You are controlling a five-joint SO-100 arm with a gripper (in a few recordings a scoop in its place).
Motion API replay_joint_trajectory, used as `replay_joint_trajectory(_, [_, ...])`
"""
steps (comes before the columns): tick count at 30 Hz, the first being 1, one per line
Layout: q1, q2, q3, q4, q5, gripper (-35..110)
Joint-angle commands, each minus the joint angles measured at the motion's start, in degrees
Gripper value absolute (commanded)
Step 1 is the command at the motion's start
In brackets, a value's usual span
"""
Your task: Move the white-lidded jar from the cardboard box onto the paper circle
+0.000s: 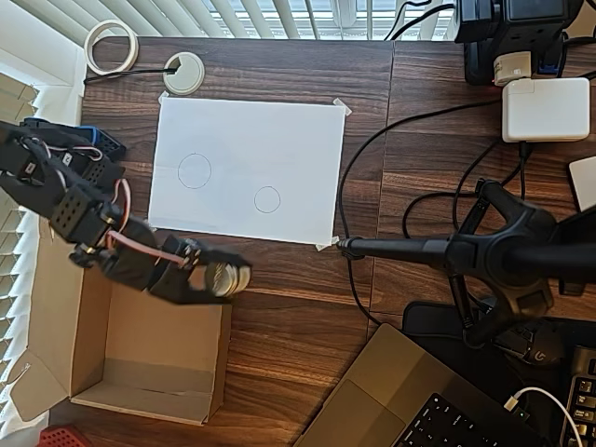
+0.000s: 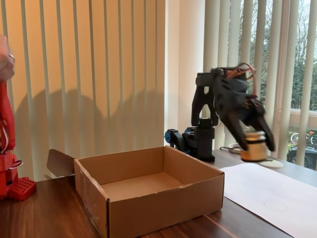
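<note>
My gripper (image 1: 231, 277) is shut on the white-lidded jar (image 1: 222, 277), holding it in the air just past the top right corner of the cardboard box (image 1: 93, 321). In the fixed view the jar (image 2: 256, 146) hangs between the black fingers of the gripper (image 2: 256, 145), well above the table and to the right of the open, empty box (image 2: 163, 203). The paper circle (image 1: 267, 199) is the smaller pencil outline on the white sheet (image 1: 247, 140), up and to the right of the jar. A faint outline of the circle (image 2: 275, 204) shows on the sheet (image 2: 257, 183).
A larger pencil circle (image 1: 194, 170) lies left on the sheet. A white grommet (image 1: 183, 72) and a tape roll (image 1: 112, 47) sit at the back. A black stand (image 1: 438, 250) reaches in from the right, with cables, a charger (image 1: 545, 109) and a laptop (image 1: 410, 391) nearby.
</note>
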Motion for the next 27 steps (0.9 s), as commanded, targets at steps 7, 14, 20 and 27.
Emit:
replay_joint_trajectory(7, [-6.9, 14.6, 13.2, -4.5, -2.5, 5])
replay_joint_trajectory(14, [-6.9, 14.4, 20.8, -12.6, -4.2, 5])
replay_joint_trajectory(20, [-7.3, 9.1, 19.5, -16.3, -4.0, 4])
replay_joint_trajectory(27, [-8.9, 5.8, 23.3, -23.9, -4.7, 4])
